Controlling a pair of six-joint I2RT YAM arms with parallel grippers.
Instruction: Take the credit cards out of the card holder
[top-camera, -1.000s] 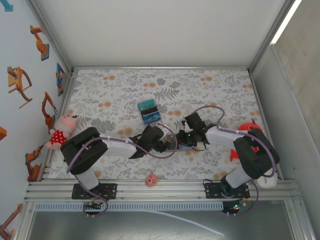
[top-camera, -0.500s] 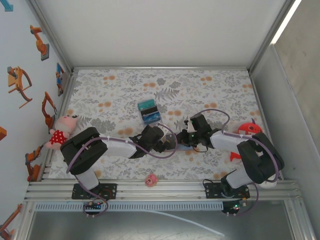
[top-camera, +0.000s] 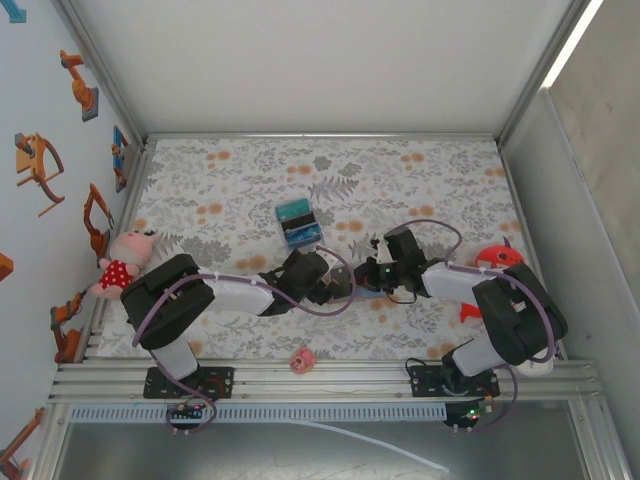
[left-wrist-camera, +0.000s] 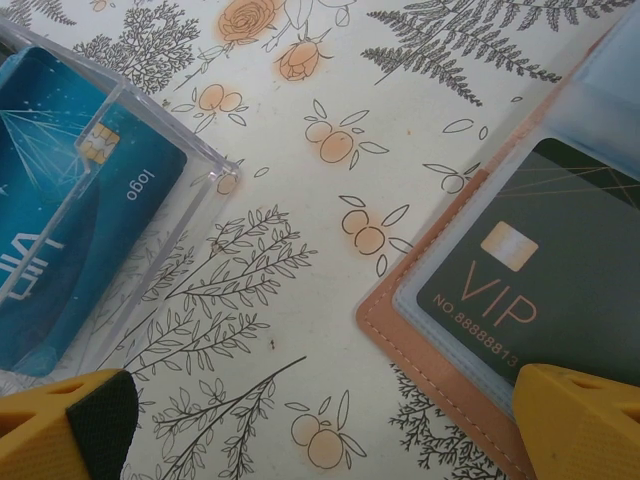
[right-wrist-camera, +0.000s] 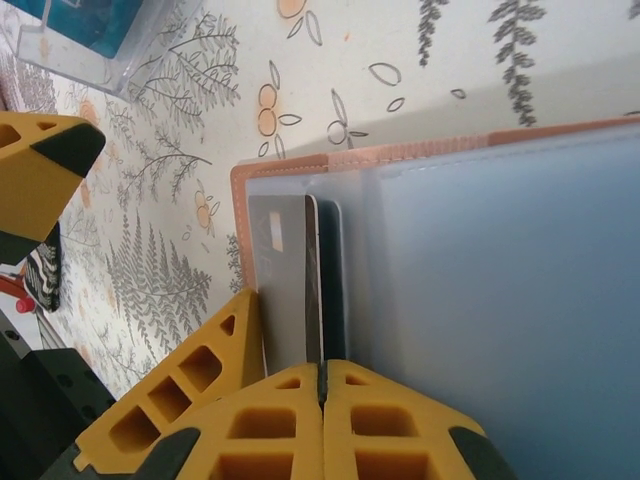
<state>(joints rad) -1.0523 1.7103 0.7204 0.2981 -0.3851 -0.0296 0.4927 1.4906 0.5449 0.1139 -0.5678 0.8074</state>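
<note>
At mid-table, card holder (right-wrist-camera: 560, 300): lies open on the flowered cloth (left-wrist-camera: 300, 200) between the two arms, pale pockets up. A dark card (left-wrist-camera: 560, 260) shows through one pocket.
Right gripper (right-wrist-camera: 322, 395): fingers pressed together on the edge of a credit card (right-wrist-camera: 285, 270) at the pocket mouth.
Left gripper (left-wrist-camera: 320, 435): spread wide and holding nothing, low beside the holder's corner.
Clear tray (left-wrist-camera: 215, 175): near the holder, with teal cards (left-wrist-camera: 60, 230) lying in it.
Step in hand: judging by the pinch, drawing one card out of its pocket.
Next move: the right gripper should pull straight along the pocket, then carry the card toward the clear tray. The left gripper likely has to pin the holder so it does not drag along.
</note>
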